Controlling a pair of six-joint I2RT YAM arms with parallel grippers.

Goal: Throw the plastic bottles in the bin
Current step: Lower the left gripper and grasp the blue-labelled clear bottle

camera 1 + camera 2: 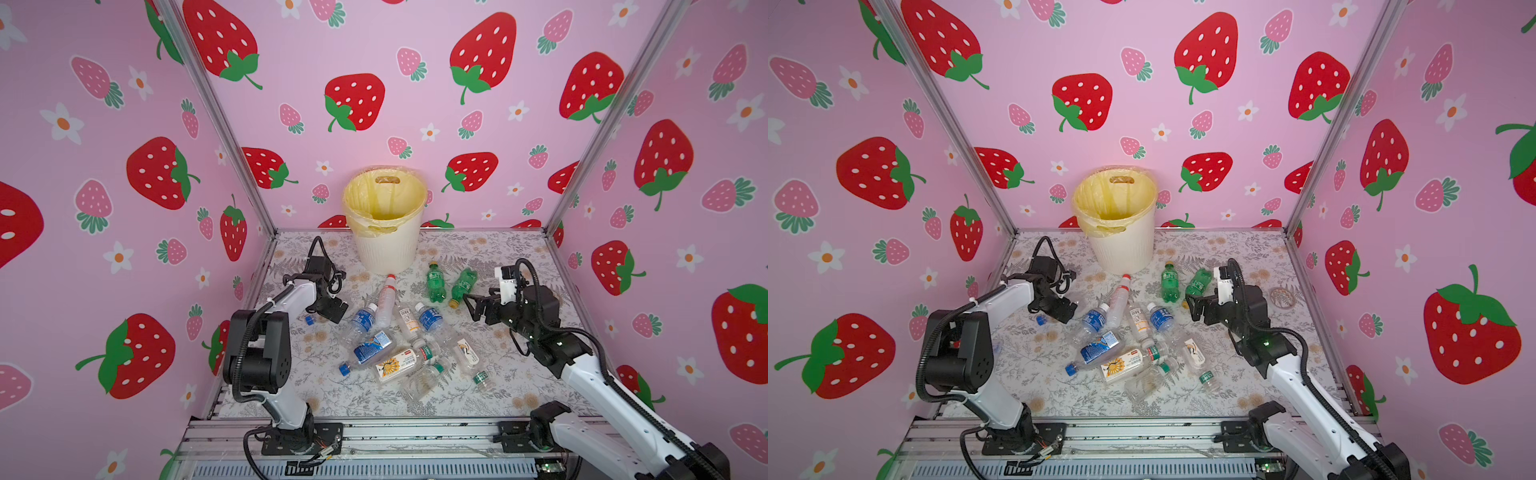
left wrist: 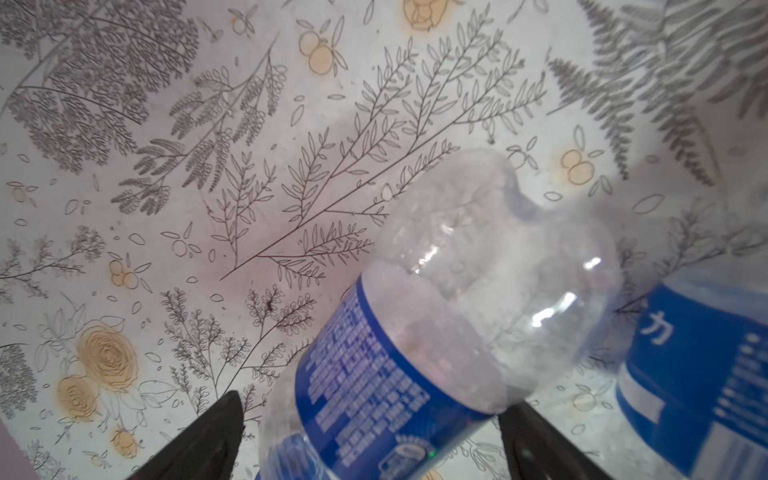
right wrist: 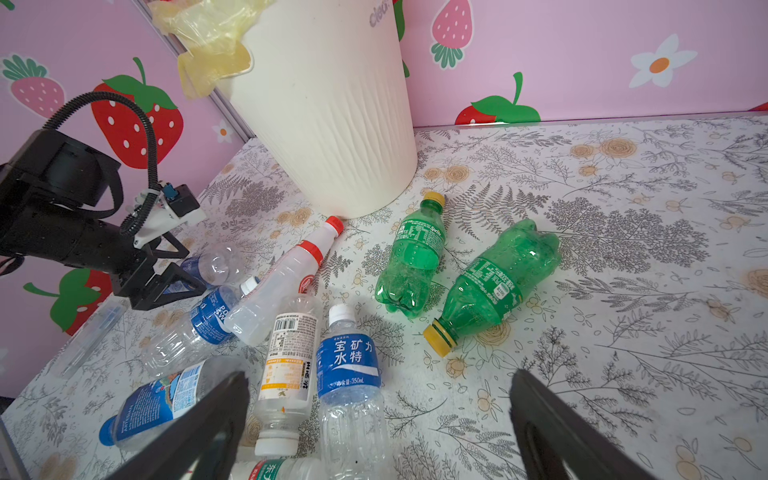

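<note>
Left wrist view, lower centre: left end effector (image 2: pixel 372 402) spread astride a blue-labelled bottle (image 2: pixel 478 291); right end effector (image 3: pixel 380 375) likewise spread.

You had three pink walls (image 1: pixel 374 50) round the cell, all printed w/ big red strawberries (image 1: pixel 355 102), smaller pink ones & white flowers. Aluminium posts (image 1: pixel 218 116) ran up both back corners. The tabletop (image 1: pixel 519 374) wore a pale cover w/ grey fern & leaf drawings plus faded orange blossoms; in the left wrist view that fern print (image 2: pixel 291 187) was sharp. A grooved metal rail (image 1: pixel 415 434) sat along the front edge. Light was soft & even, w/ mild shadows on the cover.
</note>
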